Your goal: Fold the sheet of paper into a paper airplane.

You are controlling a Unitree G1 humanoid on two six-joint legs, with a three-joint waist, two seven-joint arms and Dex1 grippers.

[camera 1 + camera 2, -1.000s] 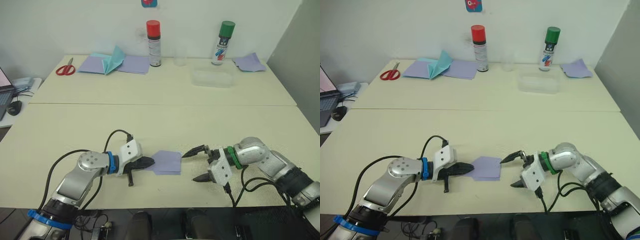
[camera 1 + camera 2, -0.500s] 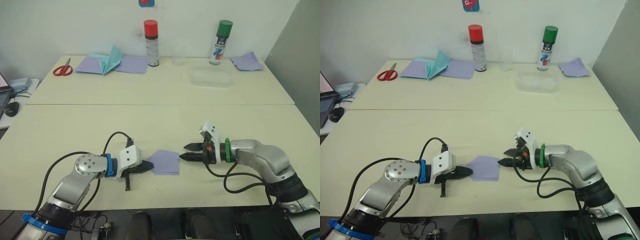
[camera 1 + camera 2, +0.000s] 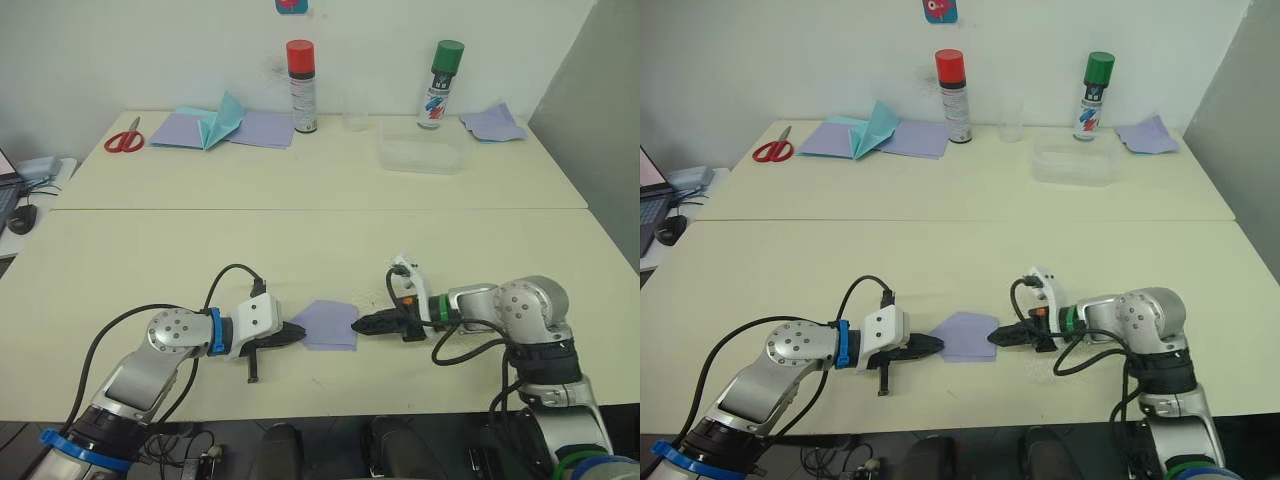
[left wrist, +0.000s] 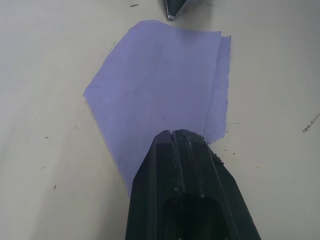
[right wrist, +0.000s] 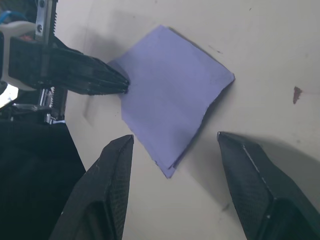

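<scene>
From the head, the sheet of paper point(image 3: 330, 325) is lying flat on the near table point(image 3: 140, 260) between both grippers. The left gripper point(image 4: 172, 134), fingers together, is pressing its edge down on the table. The right gripper point(image 5: 172, 145) is standing partly open, empty, beside the opposite corner.

The left gripper point(image 4: 172, 134) covered the near edge of the sheet of paper point(image 4: 160, 85); from the left wrist, all but the other gripper's tip point(image 4: 172, 7) was cut off by the picture's edge; the laptop point(image 3: 648, 170) and the coloured sticker point(image 3: 943, 8) on the wall were cropped; the spray can labels point(image 3: 433, 103) were too small to read.
</scene>
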